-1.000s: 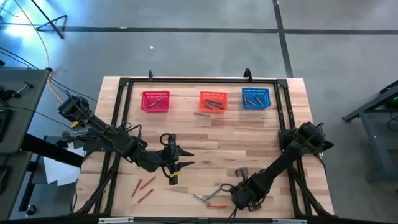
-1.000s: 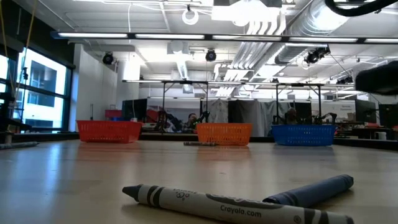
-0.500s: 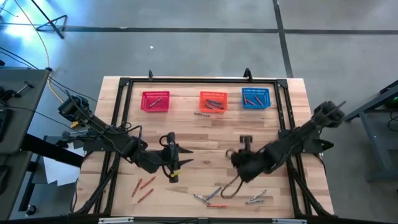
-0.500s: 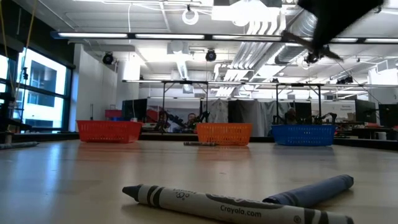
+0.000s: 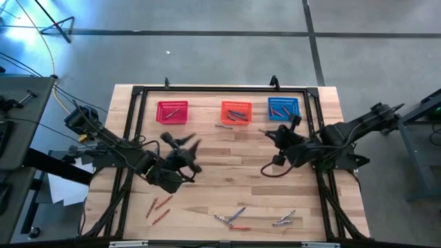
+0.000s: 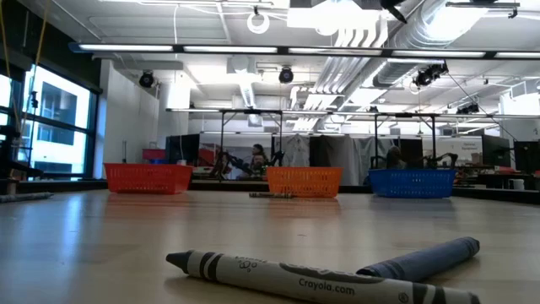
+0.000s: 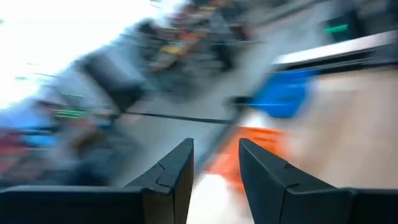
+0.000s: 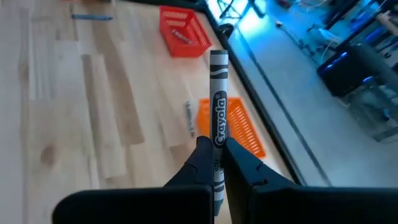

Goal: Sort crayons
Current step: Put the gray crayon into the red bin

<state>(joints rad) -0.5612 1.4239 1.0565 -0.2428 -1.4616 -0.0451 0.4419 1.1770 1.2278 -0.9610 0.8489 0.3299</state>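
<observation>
A grey crayon is clamped upright in the right gripper — centre of the right wrist frame. The left gripper is seen mid-left in the high view — jaws narrowly parted, nothing held.

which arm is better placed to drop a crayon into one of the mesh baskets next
Right. The right gripper is shut on a grey paper-wrapped crayon and is close to the orange mesh basket and blue mesh basket. The left gripper is open and holds nothing.

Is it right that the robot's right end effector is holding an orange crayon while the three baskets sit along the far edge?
Not quite. The right end effector is shut on a grey crayon, not an orange one; the right wrist view shows it. The rest stands: the red basket, orange basket and blue basket sit along the far edge.
</observation>
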